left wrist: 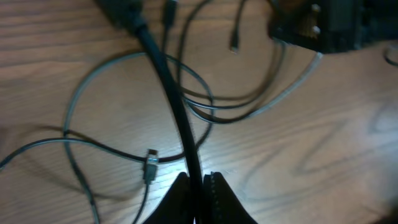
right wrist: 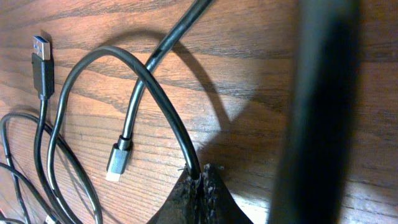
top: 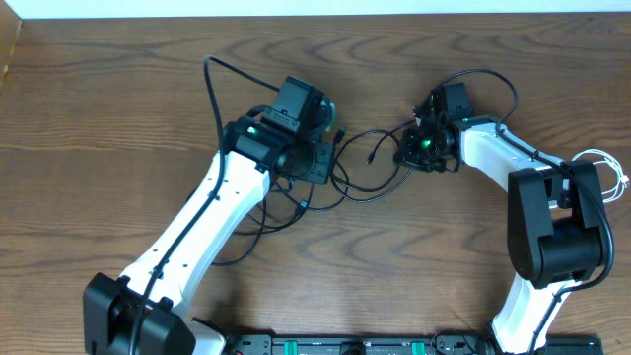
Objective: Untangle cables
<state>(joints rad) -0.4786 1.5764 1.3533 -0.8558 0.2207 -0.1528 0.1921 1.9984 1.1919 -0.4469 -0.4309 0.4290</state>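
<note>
Between the two arms, on the brown wooden counter (top: 108,89), two long thin black cables sprawl in crossing loops. The left end effector (left wrist: 198,182) is raised and slightly open, and the right end effector (right wrist: 201,175) is pinched shut on one strand. A short thin white cable (top: 611,176) lies well apart, beside the right arm. The cables look light, limp and slick, so a hold near a silver-tipped plug (right wrist: 117,163) seems surest.

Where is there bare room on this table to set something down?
Bare table: the patch left of the left arm, the strip along the far edge, and the patch between the two arms near the front. Crowded: the middle, where the black cables loop between the left gripper and right gripper; the white cable lies by the right arm.
</note>
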